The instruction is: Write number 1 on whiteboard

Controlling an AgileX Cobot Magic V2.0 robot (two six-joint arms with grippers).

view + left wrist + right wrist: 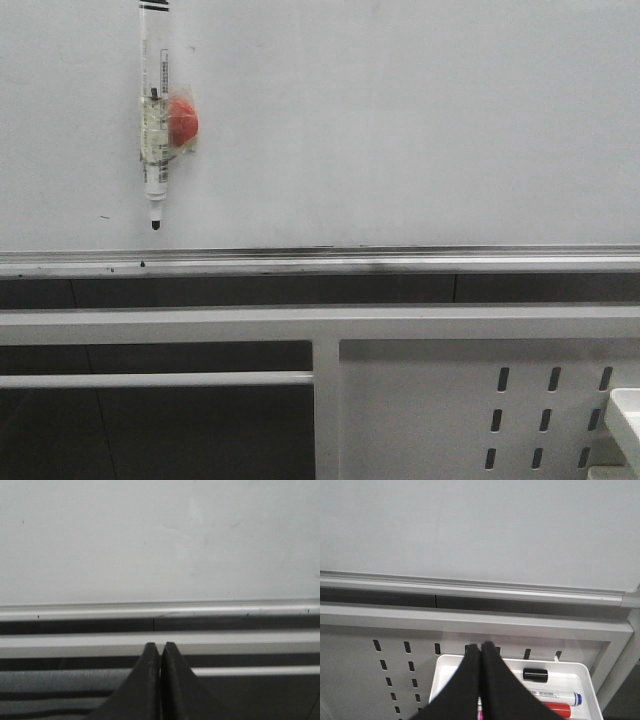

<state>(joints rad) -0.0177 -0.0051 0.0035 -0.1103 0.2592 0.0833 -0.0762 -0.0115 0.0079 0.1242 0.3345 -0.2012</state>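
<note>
The whiteboard [400,130] is a pale grey-white panel with a silver rail [320,262] along its bottom edge; it also fills the far part of the left wrist view [160,540] and the right wrist view [480,525]. No number 1 shows on it. A white marker pen [156,110] with a red magnet [182,120] hangs on the board at upper left, uncapped tip down. My left gripper [160,646] is shut and empty, below the rail. My right gripper [481,646] is shut and empty, above a white tray [580,672]. Neither gripper shows in the front view.
The white perforated metal frame [420,400] stands below the board. The tray holds a black cap [535,675], a marker with a blue end [560,697] and a red one [559,710]. The tray's corner shows at the front view's lower right [625,415].
</note>
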